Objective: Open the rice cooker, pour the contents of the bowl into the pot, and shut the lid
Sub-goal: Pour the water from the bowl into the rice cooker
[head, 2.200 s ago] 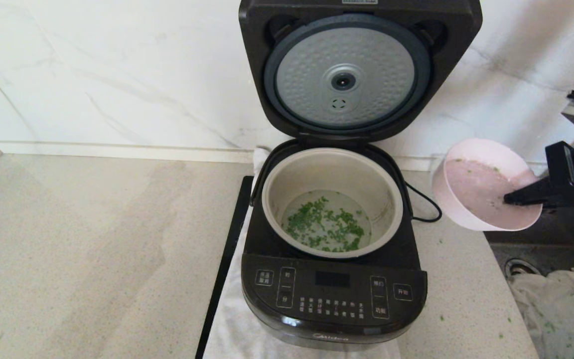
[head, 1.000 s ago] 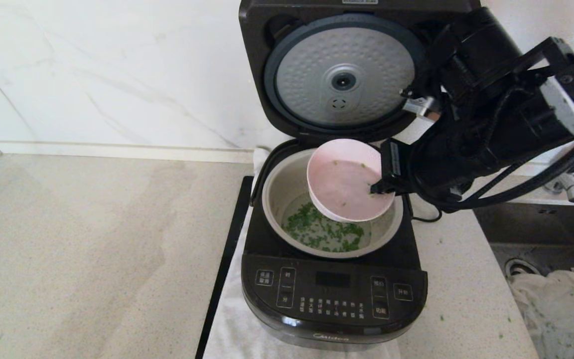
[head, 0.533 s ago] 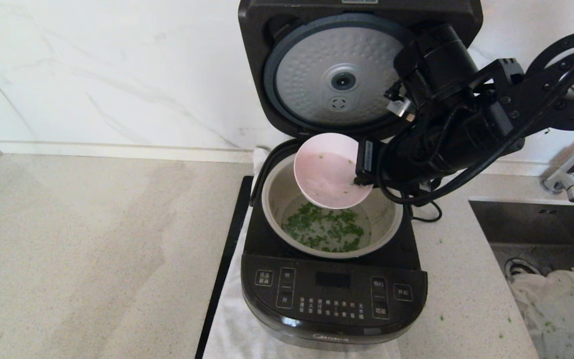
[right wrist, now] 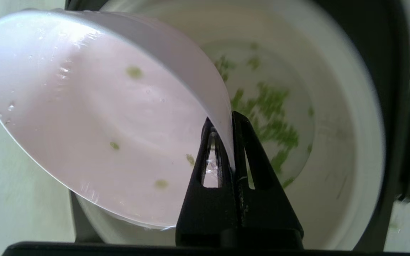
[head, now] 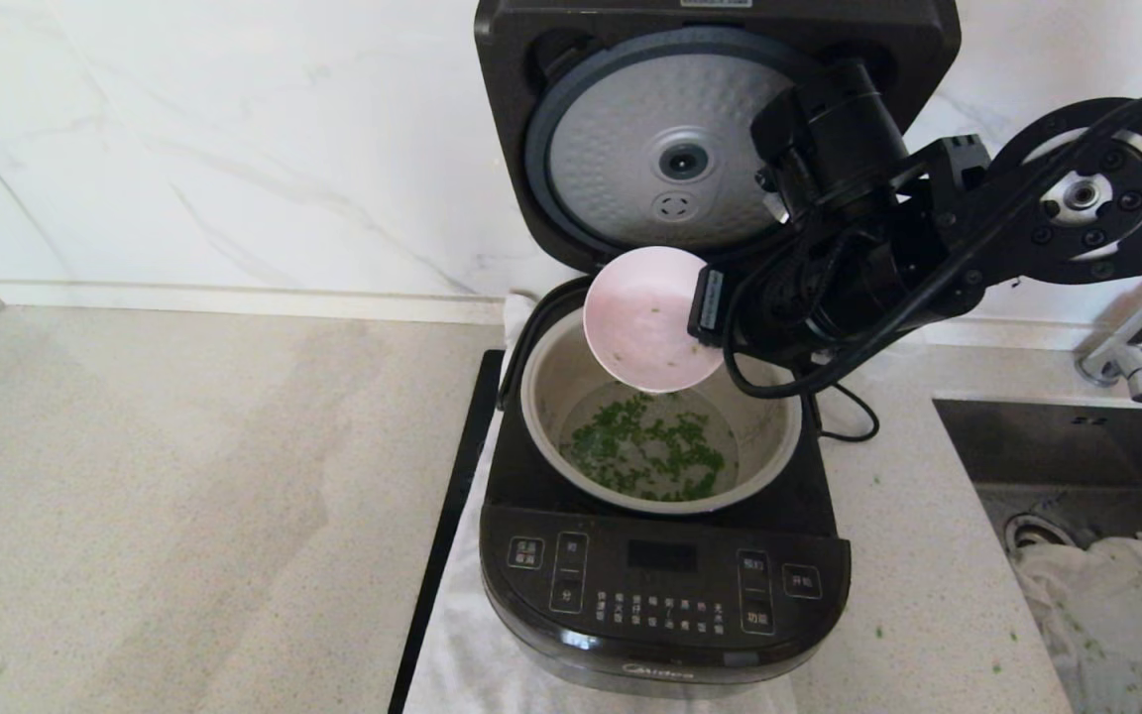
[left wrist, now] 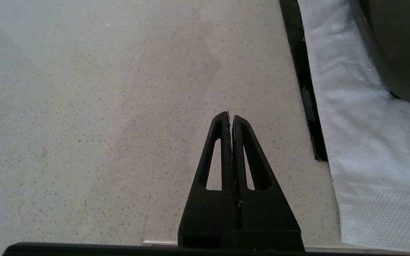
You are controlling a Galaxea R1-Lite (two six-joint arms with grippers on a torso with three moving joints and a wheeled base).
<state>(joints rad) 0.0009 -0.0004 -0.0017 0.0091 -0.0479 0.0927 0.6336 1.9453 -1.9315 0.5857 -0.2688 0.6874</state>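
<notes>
Right tool [right wrist: 232, 119] clamps bowl [head: 642, 322] rim, tipped over pot [head: 774, 421]; left tool [left wrist: 231, 119] closed.

Right arm [head: 928, 248]: matte black housings, round bolted joint disc with silver hub, black cables looped behind the right pincer [right wrist: 232, 142]. Left pincer [left wrist: 231, 142]: black tapered fingers, slotted cutouts.

Pink bowl [head: 645, 317], a few green bits inside
</notes>
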